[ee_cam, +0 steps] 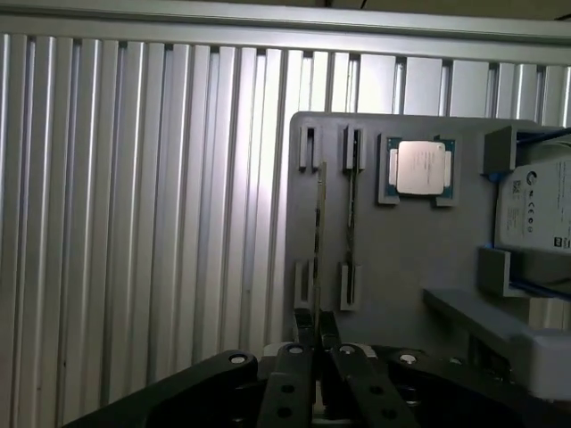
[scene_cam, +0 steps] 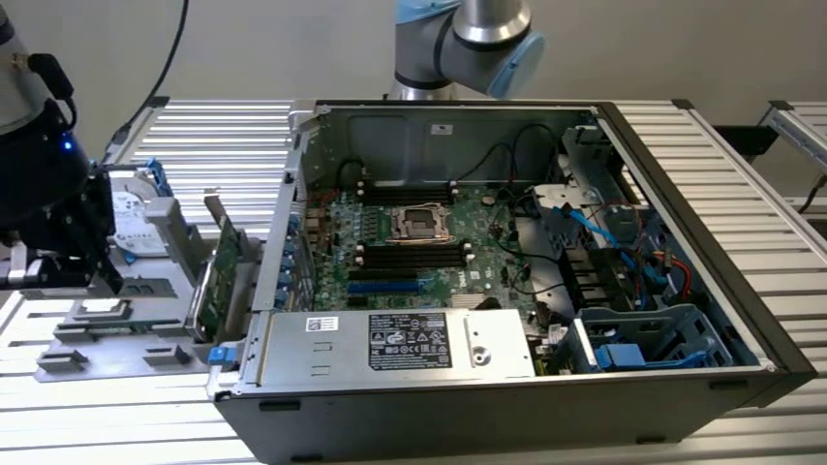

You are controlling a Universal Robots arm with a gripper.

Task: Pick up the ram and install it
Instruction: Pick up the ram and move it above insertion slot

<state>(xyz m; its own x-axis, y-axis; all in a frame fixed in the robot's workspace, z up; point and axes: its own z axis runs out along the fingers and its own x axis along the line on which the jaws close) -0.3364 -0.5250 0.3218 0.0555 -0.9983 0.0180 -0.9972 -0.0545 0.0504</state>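
On the grey parts tray (ee_cam: pixel 401 259) one ram stick stands on edge, and another is held above the tray in my gripper. The left ram (ee_cam: pixel 319 234) runs straight into my gripper (ee_cam: pixel 317 332), whose two dark fingertips (ee_cam: pixel 304 326) pinch its near part. It sits slightly off line from its grey holder slots (ee_cam: pixel 308 147), as if raised out of them. The second ram (ee_cam: pixel 353 214) stays in its holders beside it. In the exterior view my gripper (scene_cam: pixel 62 276) hangs over the tray (scene_cam: pixel 97 334) at the exterior view's left, well away from the open computer case (scene_cam: pixel 517 281) and its black memory slots (scene_cam: pixel 411 254).
A CPU (ee_cam: pixel 421 168) lies in a tray recess, and a hard drive (ee_cam: pixel 535 209) sits beyond it. A green expansion card (scene_cam: pixel 228 266) stands upright between tray and case. The case holds a power supply (scene_cam: pixel 401 341), cables and a drive cage (scene_cam: pixel 646 339). Ribbed aluminium table (ee_cam: pixel 134 223) surrounds everything.
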